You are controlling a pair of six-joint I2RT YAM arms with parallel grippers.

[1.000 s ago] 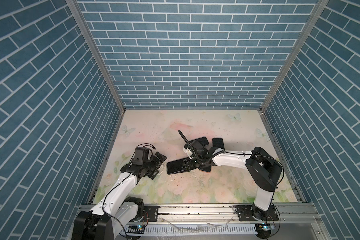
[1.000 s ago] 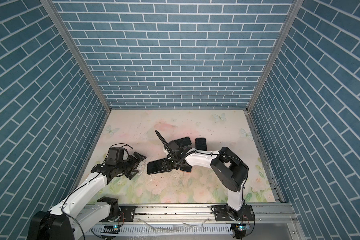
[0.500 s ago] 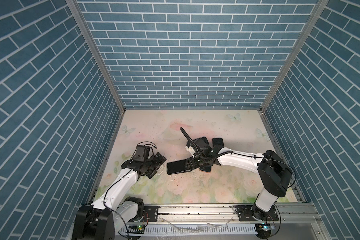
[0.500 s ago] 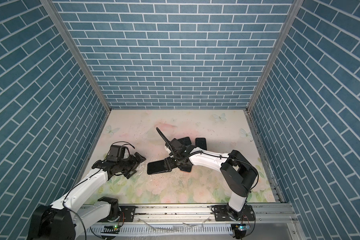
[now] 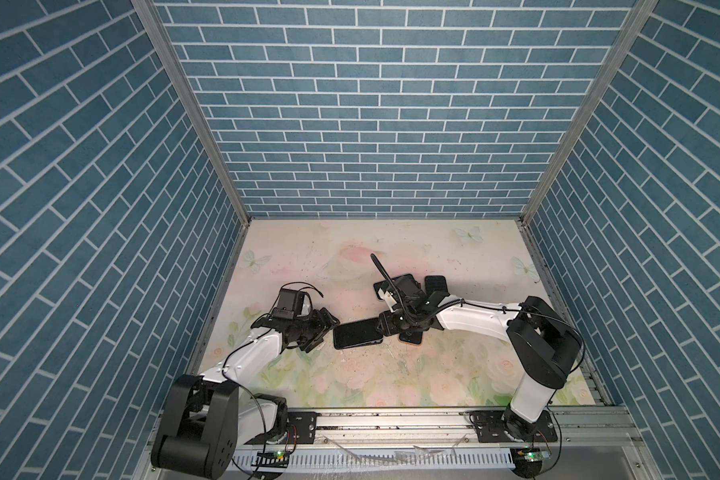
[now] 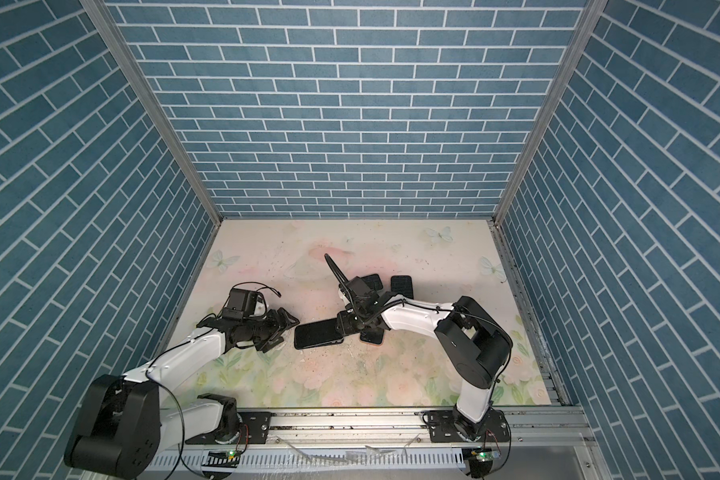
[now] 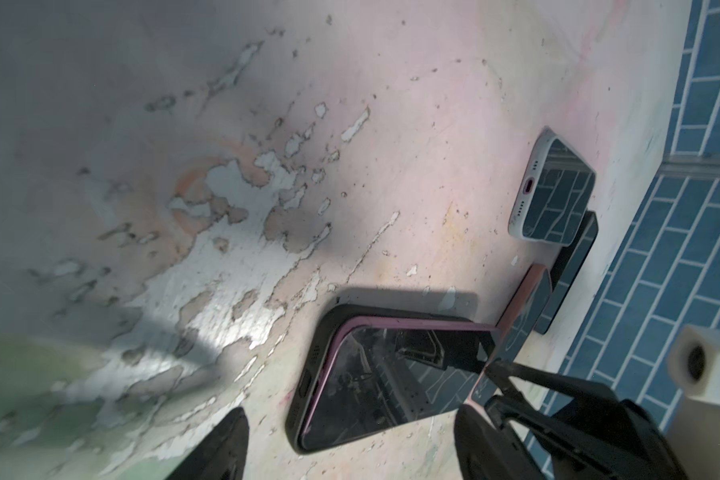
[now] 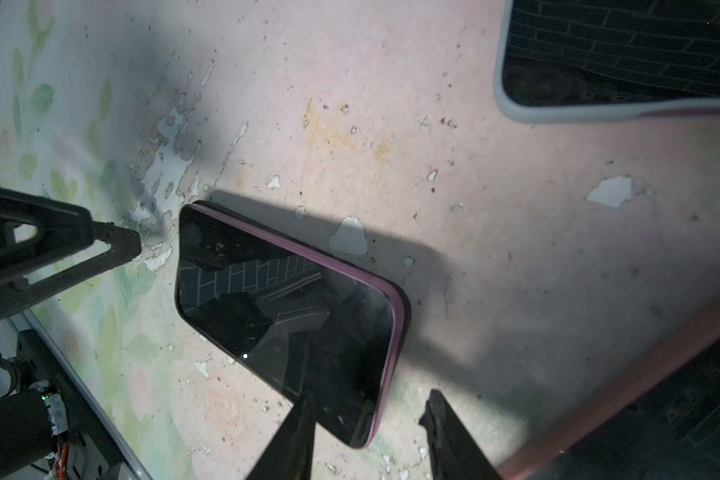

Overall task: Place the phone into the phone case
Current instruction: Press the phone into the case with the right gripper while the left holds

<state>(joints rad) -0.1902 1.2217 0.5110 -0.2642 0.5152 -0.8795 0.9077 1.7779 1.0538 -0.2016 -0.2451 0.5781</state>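
In both top views the phone (image 5: 356, 333) lies flat, screen up, a little left of the middle of the floral table (image 5: 350, 386), between my two arms. My left pincer (image 5: 327, 328) sits just beside its left end and my right pincer (image 5: 385, 326) is at its right end (image 6: 344, 326). In the left wrist view, the phone (image 7: 383, 374) sits at lower centre inside the black phone case (image 7: 333, 320), with its purple edge showing within the case's rim. My left pincer (image 7: 350, 432) has its jaws apart at the bottom edge, short of the phone and holding nothing. A grey-rimmed phone (image 7: 558, 195) lies at the right. In the right wrist view, the phone (image 8: 283, 307) fills the middle. My right pincer (image 8: 371, 419) stands with its jaws apart at the bottom. One finger overlaps the screen's corner and the other is clear of the purple edge, so nothing is clamped.
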